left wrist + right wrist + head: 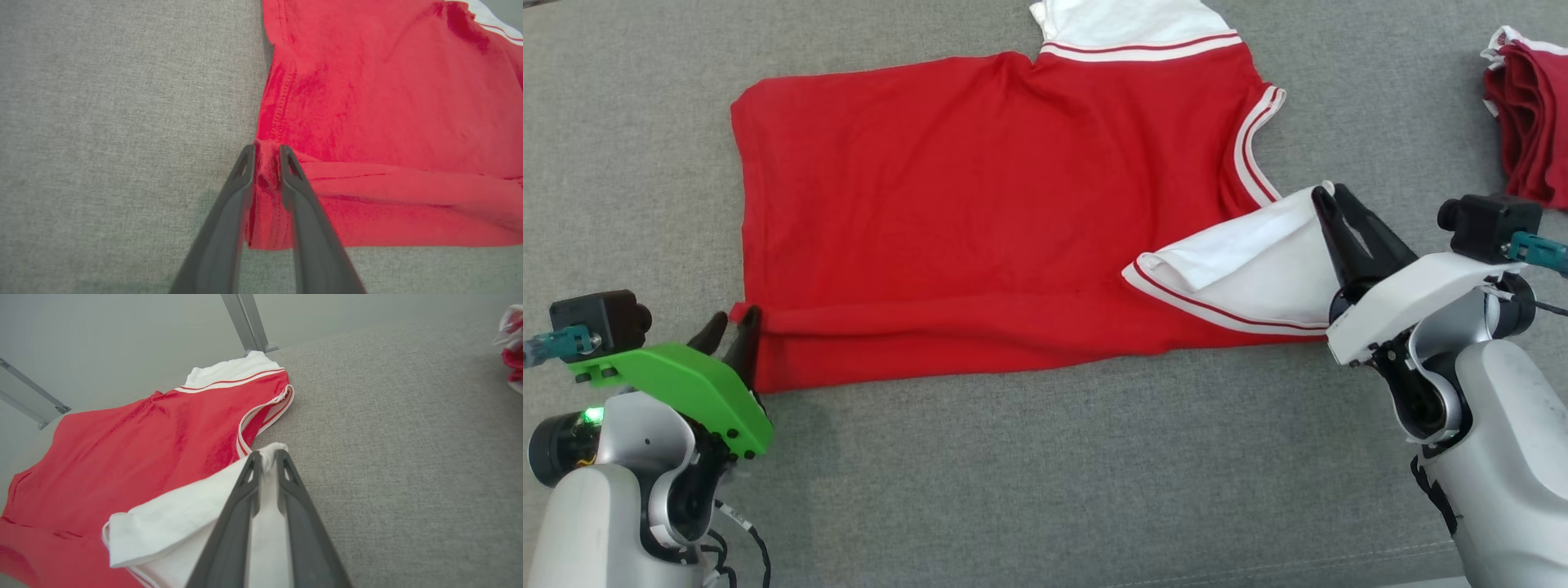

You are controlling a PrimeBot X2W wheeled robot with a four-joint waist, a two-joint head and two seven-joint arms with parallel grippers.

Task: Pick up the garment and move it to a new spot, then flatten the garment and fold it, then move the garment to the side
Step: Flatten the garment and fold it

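Garment (980, 204) — pinched — left gripper (734, 322), right gripper (1330, 196)

Grey woven cloth surface (1045, 490), padded look, faint seam across near edge. Red shirt (980, 220) lies flat on it, upper middle, body spread wide. Shirt's near edge turned over into long narrow band. White sleeves with red-striped cuffs: one at far edge, cut off by frame; other at right, partly raised off surface. White-and-red trimmed neck opening faces right. Pile (1531, 122) of folded red cloth with white trim lies in far right corner, well apart from shirt.
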